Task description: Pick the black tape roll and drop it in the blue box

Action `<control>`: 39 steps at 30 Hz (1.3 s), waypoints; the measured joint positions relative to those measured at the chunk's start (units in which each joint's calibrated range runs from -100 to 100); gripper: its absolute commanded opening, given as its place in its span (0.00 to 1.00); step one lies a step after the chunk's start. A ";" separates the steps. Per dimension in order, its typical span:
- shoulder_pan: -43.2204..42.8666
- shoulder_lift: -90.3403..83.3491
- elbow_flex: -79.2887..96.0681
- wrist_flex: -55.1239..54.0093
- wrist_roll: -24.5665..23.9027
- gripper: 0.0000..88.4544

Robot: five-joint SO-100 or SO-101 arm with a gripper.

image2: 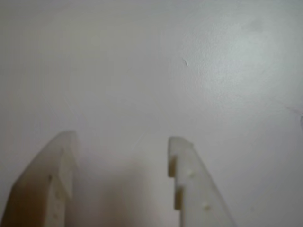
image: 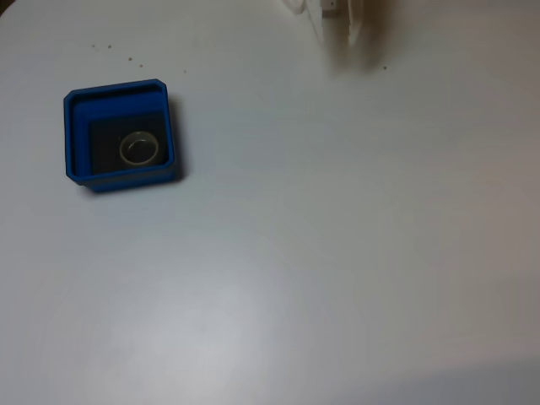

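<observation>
- Lying flat on the dark floor of the blue box (image: 76, 139), the black tape roll (image: 139, 148) shows in the fixed view as a dark ring with a pale beige inner rim
- the roll sits toward the right half of the floor, close to the right wall and near the front wall, though whether it touches either wall cannot be told
- the blue box rests on the white table (image: 321, 253) in the upper left part of the fixed view, its walls thick and low, its corners rounded, the whole tray turned slightly off square to the picture's edges
- a few small dark specks dot the table above the box and another lies near the top right
- the gripper (image: 337, 21) shows at the top edge of the fixed view, right of centre, as blurred pale shapes well apart from the box, with a soft shadow on the table beneath
- in the wrist view the gripper (image2: 123, 139) enters from the bottom edge, two cream-white fingers (image2: 194, 184) with stepped inner faces
- the jaws stand parted with a clear, wide gap, and nothing but bare table lies between them
- the left finger in the wrist view is shaded along its outer side, the right one brighter
- a tiny pale fleck marks the table above the right finger in the wrist view
</observation>
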 measured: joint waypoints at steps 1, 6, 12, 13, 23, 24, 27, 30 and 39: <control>0.00 0.00 0.09 0.00 0.00 0.19; 0.00 0.00 0.63 0.00 0.00 0.19; 0.00 0.00 8.16 0.00 0.00 0.19; 0.00 0.00 9.60 0.00 0.00 0.19; 0.00 0.00 15.25 -2.13 0.00 0.19; 0.00 0.00 15.78 -2.13 0.00 0.19; 0.00 0.00 17.94 -2.13 0.00 0.19; 0.00 0.00 20.00 -2.13 0.00 0.19; 0.00 0.00 23.05 -6.57 0.00 0.19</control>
